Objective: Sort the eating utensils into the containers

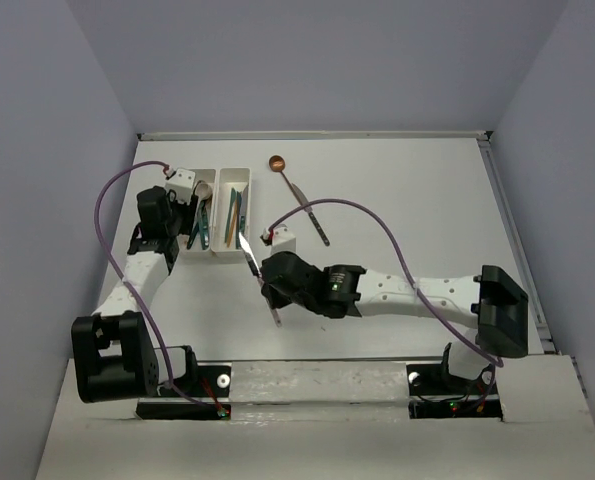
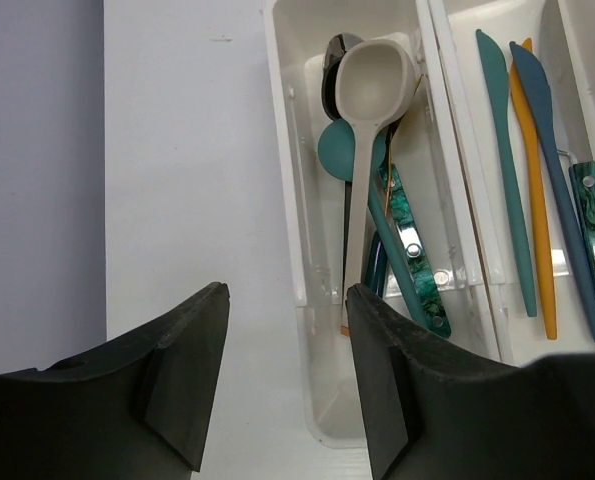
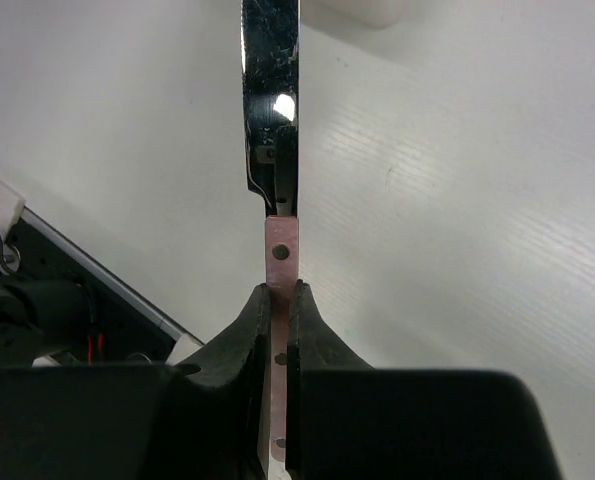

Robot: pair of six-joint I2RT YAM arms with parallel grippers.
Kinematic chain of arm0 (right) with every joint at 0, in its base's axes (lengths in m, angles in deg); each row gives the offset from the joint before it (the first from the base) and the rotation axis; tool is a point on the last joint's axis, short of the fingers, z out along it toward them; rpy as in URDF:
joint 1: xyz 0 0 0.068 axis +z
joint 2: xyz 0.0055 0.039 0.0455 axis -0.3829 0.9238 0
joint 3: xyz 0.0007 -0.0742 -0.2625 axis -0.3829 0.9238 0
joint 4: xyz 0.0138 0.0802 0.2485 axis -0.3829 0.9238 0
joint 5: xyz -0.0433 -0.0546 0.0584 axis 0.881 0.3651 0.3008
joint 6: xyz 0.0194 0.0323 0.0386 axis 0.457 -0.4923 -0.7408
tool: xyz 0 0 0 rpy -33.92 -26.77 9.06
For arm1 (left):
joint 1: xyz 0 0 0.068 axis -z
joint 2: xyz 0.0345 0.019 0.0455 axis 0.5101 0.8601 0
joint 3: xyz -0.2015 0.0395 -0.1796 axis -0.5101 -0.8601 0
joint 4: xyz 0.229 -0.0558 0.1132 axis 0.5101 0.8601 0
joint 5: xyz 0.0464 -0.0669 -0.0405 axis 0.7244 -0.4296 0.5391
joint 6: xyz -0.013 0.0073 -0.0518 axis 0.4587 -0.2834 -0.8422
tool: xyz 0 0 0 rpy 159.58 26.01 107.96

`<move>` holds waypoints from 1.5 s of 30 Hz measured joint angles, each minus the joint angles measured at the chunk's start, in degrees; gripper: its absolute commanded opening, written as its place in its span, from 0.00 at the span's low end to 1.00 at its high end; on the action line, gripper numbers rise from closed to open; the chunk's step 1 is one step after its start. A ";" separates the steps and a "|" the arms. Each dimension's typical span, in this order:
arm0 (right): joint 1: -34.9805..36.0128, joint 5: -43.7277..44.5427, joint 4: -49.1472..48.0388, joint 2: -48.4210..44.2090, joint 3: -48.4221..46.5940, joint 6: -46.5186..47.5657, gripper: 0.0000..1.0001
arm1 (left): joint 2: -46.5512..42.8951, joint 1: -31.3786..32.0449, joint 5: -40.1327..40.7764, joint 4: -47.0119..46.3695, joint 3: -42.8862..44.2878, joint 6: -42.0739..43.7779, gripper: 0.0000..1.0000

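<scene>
Right claw point(image 3: 280, 300): I grip the pink-handled silver metal knife point(image 3: 273, 100), blade ahead.
Left claw point(image 2: 287, 300): spread apart.
Overhead only: slim copper spoon point(image 1: 278, 162).

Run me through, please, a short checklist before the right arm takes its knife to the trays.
1. Right claw shut on the pink-handled knife: ok.
2. Knife in line with the claw, not skewed: ok.
3. Right tray holds knives, so it is the likely target: ok.
4. Free room in that tray: cannot tell, part of it lies outside the left wrist view.
5. Left claw open, at the near end of the left tray, off the right tray: ok.
6. All utensils sorted: not ok, a copper spoon lies beyond the trays.
</scene>
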State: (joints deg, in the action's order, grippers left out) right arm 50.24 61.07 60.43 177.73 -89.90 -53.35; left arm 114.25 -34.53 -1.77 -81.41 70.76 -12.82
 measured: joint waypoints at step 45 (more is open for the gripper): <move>-20.09 -10.73 -19.08 42.80 -38.80 2.43 0.50 | -7.28 -1.84 3.56 -0.59 -6.69 -1.66 0.73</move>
State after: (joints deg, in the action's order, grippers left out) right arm 30.15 50.34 41.35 220.53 -128.70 -50.92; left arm 106.97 -36.36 1.80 -82.00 64.07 -14.48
